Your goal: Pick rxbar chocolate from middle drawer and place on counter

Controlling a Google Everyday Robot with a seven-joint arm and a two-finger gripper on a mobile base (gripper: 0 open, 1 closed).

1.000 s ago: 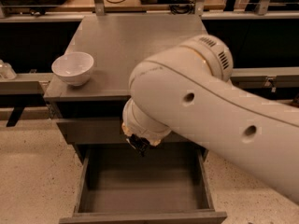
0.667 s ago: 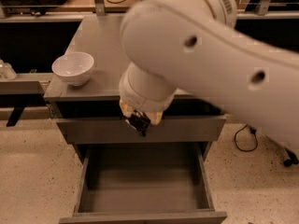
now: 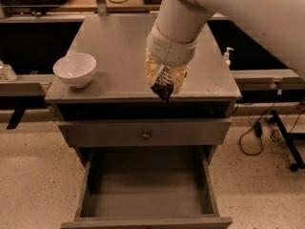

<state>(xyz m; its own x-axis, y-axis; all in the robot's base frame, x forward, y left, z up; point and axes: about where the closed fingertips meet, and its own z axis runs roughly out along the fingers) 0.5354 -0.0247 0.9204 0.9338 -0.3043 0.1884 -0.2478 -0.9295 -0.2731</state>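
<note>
My gripper (image 3: 165, 82) hangs over the front part of the counter (image 3: 119, 46), right of centre. It is shut on the rxbar chocolate (image 3: 162, 83), a small black-wrapped bar with white lettering that sticks out below the fingers, just above the counter's front edge. The middle drawer (image 3: 147, 185) is pulled wide open below, and its grey floor shows nothing on it.
A white bowl (image 3: 75, 69) stands at the counter's front left corner. A shallower drawer front with a round knob (image 3: 146, 134) sits slightly open above the middle drawer. A pump bottle (image 3: 228, 56) stands right of the cabinet. Cables lie on the floor at right.
My arm has risen and swung back and right, carrying the rxbar from in front of the upper drawer up to over the counter's front edge.
</note>
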